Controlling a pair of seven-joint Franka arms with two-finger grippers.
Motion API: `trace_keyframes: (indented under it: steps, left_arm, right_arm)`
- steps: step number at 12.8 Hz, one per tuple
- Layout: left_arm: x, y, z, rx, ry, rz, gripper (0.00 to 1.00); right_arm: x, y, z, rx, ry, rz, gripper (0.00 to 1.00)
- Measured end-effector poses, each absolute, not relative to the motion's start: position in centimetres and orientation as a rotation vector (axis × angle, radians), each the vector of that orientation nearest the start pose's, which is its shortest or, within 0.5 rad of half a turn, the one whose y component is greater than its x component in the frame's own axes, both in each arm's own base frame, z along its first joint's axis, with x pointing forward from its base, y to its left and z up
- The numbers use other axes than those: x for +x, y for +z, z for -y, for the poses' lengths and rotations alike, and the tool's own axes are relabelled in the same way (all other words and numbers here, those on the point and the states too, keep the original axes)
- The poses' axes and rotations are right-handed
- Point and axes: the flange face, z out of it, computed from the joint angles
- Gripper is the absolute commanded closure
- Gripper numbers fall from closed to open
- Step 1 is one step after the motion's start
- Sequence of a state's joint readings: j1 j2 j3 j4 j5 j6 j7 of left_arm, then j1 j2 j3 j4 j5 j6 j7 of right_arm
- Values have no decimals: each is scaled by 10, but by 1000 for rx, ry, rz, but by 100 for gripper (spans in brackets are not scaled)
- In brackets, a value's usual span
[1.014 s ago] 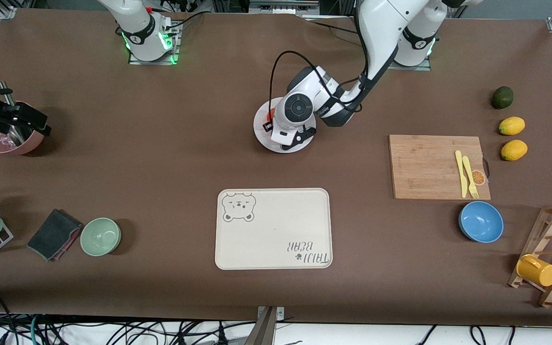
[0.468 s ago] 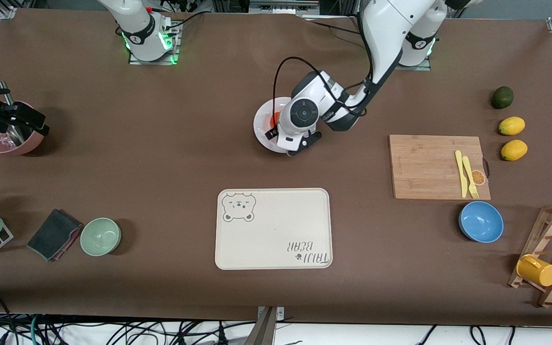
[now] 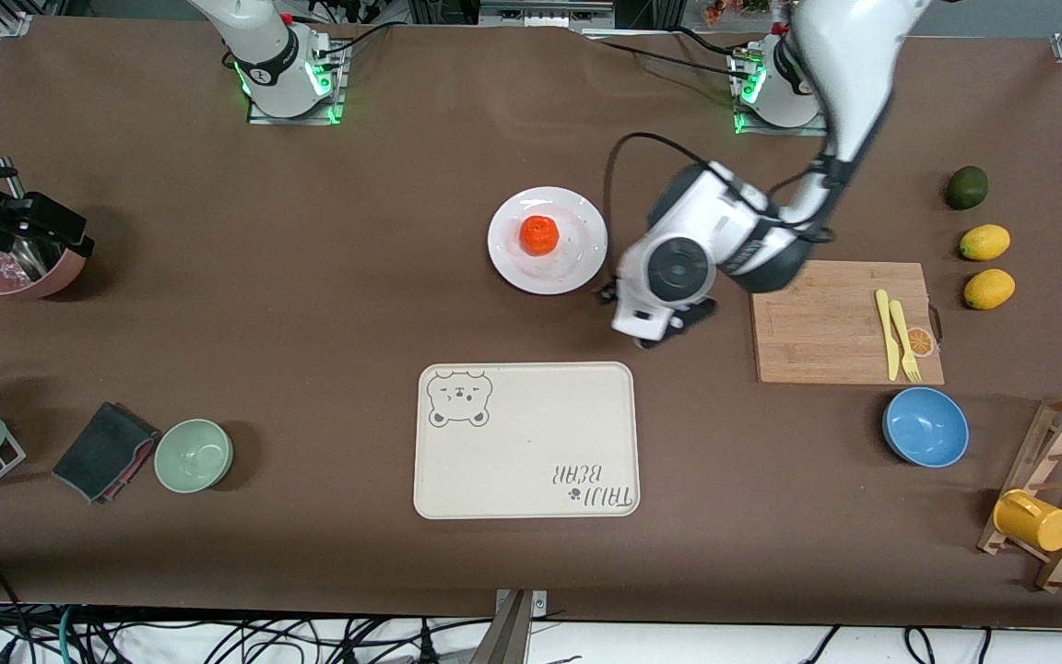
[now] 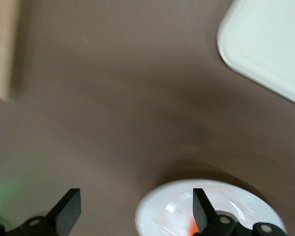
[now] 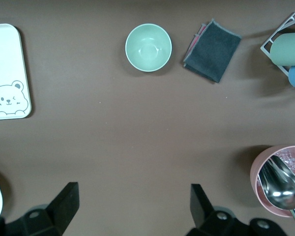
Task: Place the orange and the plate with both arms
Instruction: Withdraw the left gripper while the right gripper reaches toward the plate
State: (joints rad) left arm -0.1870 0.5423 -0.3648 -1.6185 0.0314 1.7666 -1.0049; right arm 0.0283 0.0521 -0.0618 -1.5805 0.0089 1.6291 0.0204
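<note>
One orange (image 3: 539, 235) sits on the white plate (image 3: 577, 267) mid-table, farther from the front camera than the bear tray (image 3: 525, 439). Left gripper (image 3: 655, 332), fingers spread and empty, hovers beside the plate. Right gripper (image 5: 130, 204) waits open over bare table near the pink bowl (image 3: 5, 272).

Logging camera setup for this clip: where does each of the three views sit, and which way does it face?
Front view: high across the table, facing both bases; shows the orange on the plate and the left gripper.
Left wrist view: on the left wrist, looking down at the table; its open jaws frame mostly bare table, the plate at lower right.
Right wrist view: on the right wrist, looking down; open jaws, green bowl.
Shared: the bear-print tray appears in all three.
</note>
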Motion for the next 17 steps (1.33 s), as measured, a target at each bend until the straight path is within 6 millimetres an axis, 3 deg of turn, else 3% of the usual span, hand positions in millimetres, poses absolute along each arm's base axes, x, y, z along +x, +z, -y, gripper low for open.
trace_keyframes:
  steps: [2, 5, 7, 9, 11, 15, 17]
  left_arm:
    - [595, 313, 228, -2911, 509, 468, 0]
    - [641, 331, 92, -3026, 492, 270, 0]
    - [655, 359, 28, -3074, 476, 206, 0]
    - [662, 401, 2, -3087, 457, 187, 0]
    - [663, 436, 5, -3090, 438, 178, 0]
    - [661, 464, 0, -3094, 402, 195, 0]
    - [660, 468, -5, -3097, 393, 212, 0]
  right_arm:
    - [572, 593, 13, -3118, 45, -79, 0]
    - [570, 590, -13, -2968, 94, -57, 0]
    - [571, 586, -30, -2844, 124, -54, 0]
    - [575, 573, -42, -2742, 167, -62, 0]
    - [584, 544, -61, -2588, 249, -85, 0]
    - [599, 470, -95, -2339, 313, -204, 0]
    - [591, 436, -135, -2292, 301, -215, 0]
